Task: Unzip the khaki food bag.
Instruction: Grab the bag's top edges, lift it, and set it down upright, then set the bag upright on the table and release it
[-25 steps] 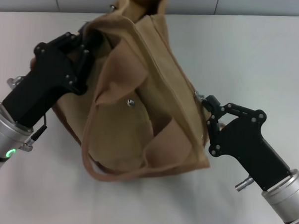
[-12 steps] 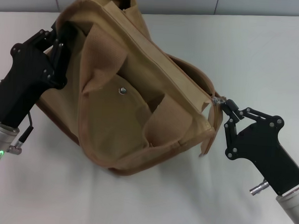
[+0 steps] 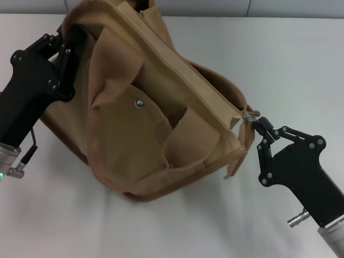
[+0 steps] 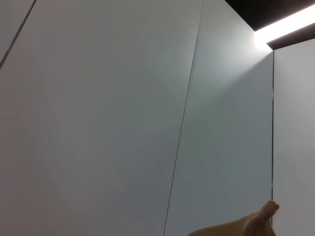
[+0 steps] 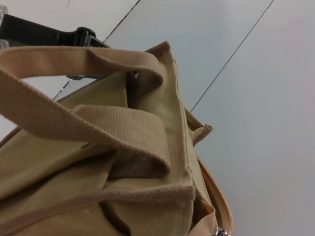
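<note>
The khaki food bag (image 3: 143,133) lies tilted on the white table, its front pocket and silver snap (image 3: 139,103) facing up. Its top zipper band (image 3: 180,66) runs diagonally from far left to near right. My left gripper (image 3: 66,41) is shut on the bag's far left end. My right gripper (image 3: 257,121) is shut on the metal zipper pull (image 3: 251,116) at the bag's right corner. The right wrist view shows the bag (image 5: 98,187), its wide handles (image 5: 74,123) and the pull (image 5: 219,231). In the left wrist view only a tip of the tan fabric (image 4: 246,227) is visible.
The white table (image 3: 300,66) extends around the bag, with a grey wall behind it. My left arm's black body (image 5: 49,33) appears beyond the bag in the right wrist view. Wall panels (image 4: 123,123) fill the left wrist view.
Over the last second the left gripper drew the bag's end leftward and the right gripper moved right with the pull, stretching the bag's top. In the last half second almost nothing moved.
</note>
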